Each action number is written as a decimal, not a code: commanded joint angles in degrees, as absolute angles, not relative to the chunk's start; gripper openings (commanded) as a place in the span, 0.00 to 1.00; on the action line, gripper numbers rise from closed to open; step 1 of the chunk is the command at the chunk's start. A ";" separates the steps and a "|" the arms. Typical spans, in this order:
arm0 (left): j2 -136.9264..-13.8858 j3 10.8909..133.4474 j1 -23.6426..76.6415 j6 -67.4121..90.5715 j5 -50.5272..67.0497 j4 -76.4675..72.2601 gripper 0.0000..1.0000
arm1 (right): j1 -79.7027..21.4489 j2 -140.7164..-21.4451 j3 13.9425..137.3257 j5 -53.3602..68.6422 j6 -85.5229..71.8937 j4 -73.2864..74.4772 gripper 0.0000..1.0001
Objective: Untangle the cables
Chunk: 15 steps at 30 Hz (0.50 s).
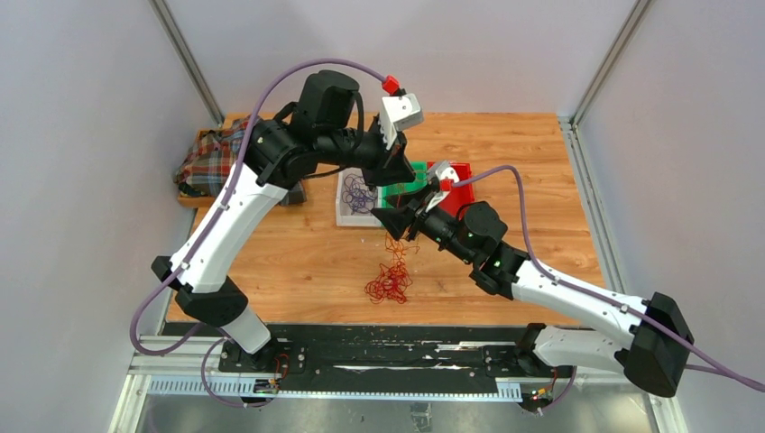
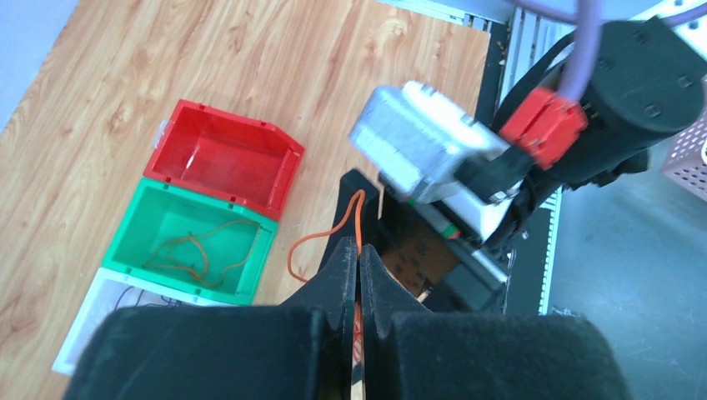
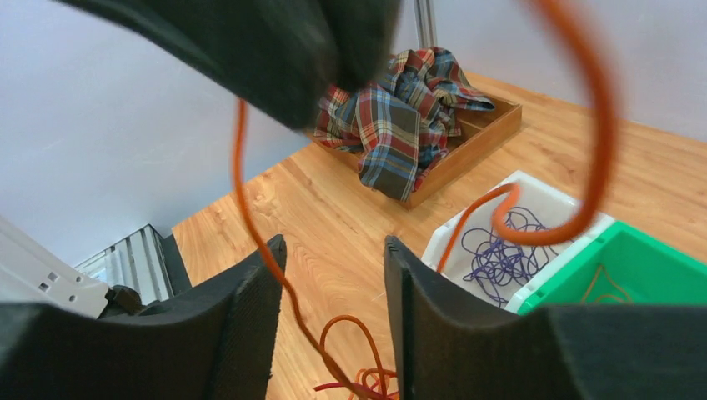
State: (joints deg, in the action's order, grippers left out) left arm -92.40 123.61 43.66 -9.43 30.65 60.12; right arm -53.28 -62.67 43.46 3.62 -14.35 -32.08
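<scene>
A clump of red and orange cables [image 1: 389,283] lies on the wooden table in front of the bins. One orange cable [image 2: 360,215] rises from it, and my left gripper [image 2: 358,250] is shut on this strand high above the table [image 1: 395,180]. My right gripper [image 3: 333,246] sits just below the left one [image 1: 394,224]. It is open, and the same orange cable [image 3: 250,208] runs between its jaws, close to the left finger [image 3: 254,292]. Purple cables [image 3: 500,254] lie in the white bin, and an orange-brown cable [image 2: 196,250] lies in the green bin.
Three bins stand in a row behind the clump: white [image 1: 345,209], green [image 2: 133,242] and red [image 2: 288,167]. A plaid cloth [image 3: 400,117] fills a wooden tray [image 3: 483,133] at the table's back left. Frame posts and grey walls enclose the table.
</scene>
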 commanded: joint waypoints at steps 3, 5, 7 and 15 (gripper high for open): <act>-91.18 126.97 44.21 -8.39 32.20 59.32 0.00 | -52.61 -66.75 39.87 4.40 -18.24 -40.13 0.42; -91.32 128.53 44.21 -8.66 31.66 59.28 0.00 | -52.57 -68.07 38.32 3.97 -19.09 -41.46 0.41; -91.53 131.02 44.21 -9.35 30.51 59.24 0.00 | -52.68 -69.31 36.39 3.35 -19.85 -42.98 0.40; -94.60 144.34 44.20 -12.50 23.15 58.88 0.00 | -52.94 -73.26 27.53 0.57 -24.29 -49.69 0.37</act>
